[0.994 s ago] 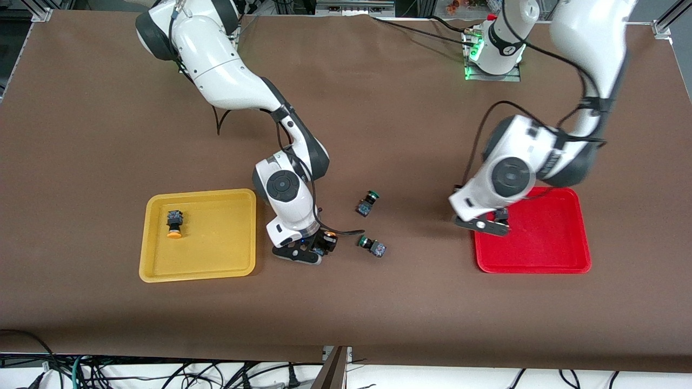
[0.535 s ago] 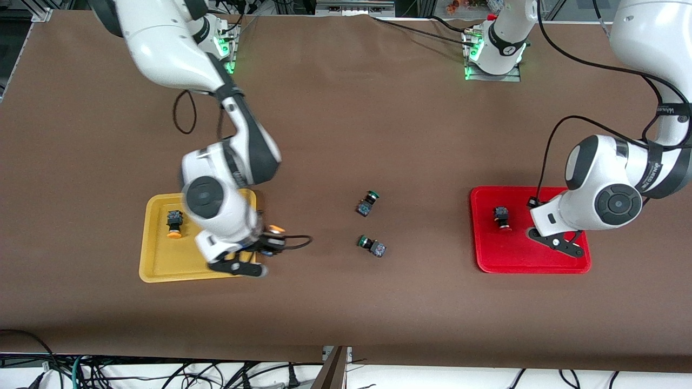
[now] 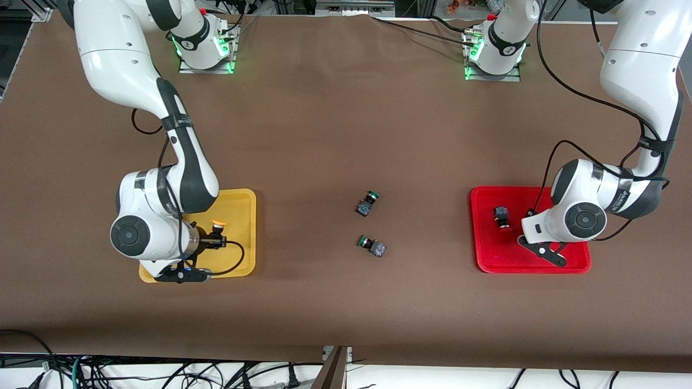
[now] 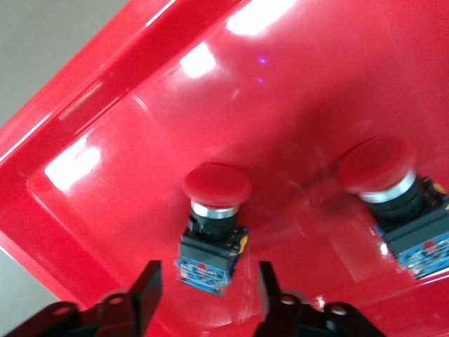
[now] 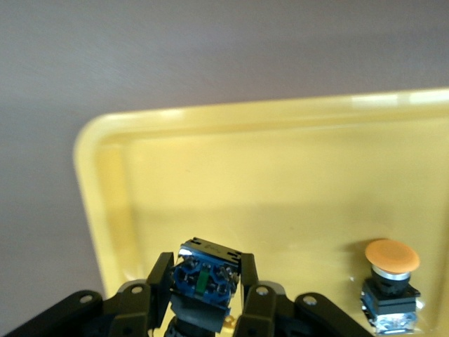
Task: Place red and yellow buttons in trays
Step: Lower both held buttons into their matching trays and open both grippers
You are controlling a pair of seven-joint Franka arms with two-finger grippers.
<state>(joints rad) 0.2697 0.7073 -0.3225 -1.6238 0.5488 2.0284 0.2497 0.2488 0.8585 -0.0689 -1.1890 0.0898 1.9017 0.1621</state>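
Over the yellow tray [image 3: 240,202] my right gripper [image 5: 205,270] is shut on a yellow button [image 3: 218,223], held by its black-and-blue body [image 5: 205,277]. A second yellow button [image 5: 391,284] stands in that tray beside it; in the front view the arm hides it. Low over the red tray [image 3: 486,256] my left gripper [image 4: 208,272] is open. A red button [image 4: 214,225] lies on the tray floor between its fingers, with a gap on each side. Another red button [image 4: 393,189] lies beside it. The front view shows one red button [image 3: 501,216].
Two green-capped switches lie at the table's middle, one [image 3: 367,202] farther from the front camera than the other [image 3: 372,246]. Each tray has a raised rim. Cables trail from both wrists.
My right arm carried the yellow button from the table's middle to over the yellow tray. My left arm swung across the red tray and its fingers opened off a red button.
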